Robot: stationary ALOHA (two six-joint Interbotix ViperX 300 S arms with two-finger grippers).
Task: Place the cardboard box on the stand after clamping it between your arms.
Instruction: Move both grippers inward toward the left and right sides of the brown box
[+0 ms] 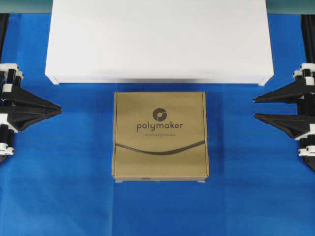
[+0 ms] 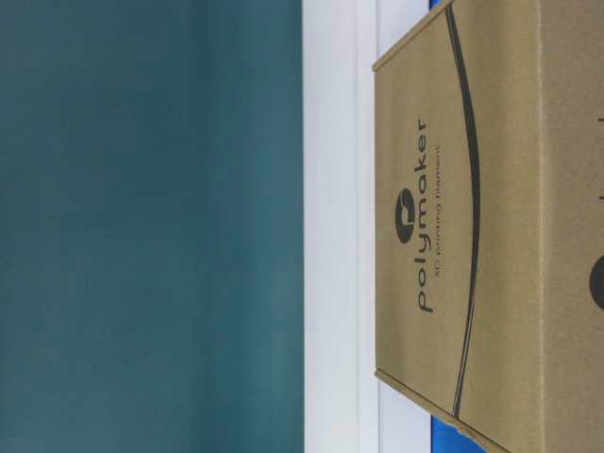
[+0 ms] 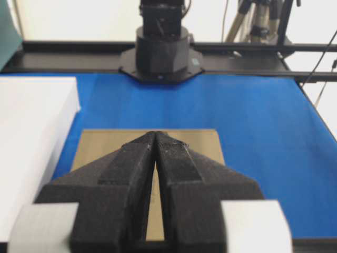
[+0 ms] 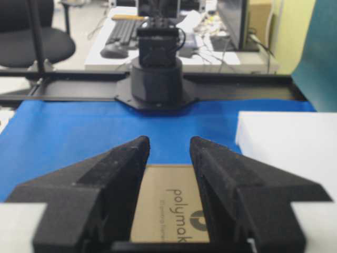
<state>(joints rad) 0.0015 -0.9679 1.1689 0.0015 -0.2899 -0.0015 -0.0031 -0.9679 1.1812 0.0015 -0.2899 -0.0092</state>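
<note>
The cardboard box [image 1: 160,135] lies flat on the blue mat, logo up, just in front of the stand [image 1: 160,39], a wide low white platform. My left gripper [image 1: 60,110] is shut and empty, pointing at the box's left side with a clear gap to it. My right gripper [image 1: 255,108] is open and empty, pointing at the box's right side, also apart from it. In the left wrist view the shut gripper [image 3: 157,135] is in front of the box [image 3: 195,145]. In the right wrist view the box [image 4: 168,211] shows between the open gripper [image 4: 169,143].
A blue mat [image 1: 256,196] covers the table. The stand also shows in the wrist views [image 3: 31,137] [image 4: 287,142]. The opposite arm bases [image 3: 161,50] [image 4: 156,74] stand at the table's side rails. A teal backdrop [image 2: 151,226] rises behind the stand.
</note>
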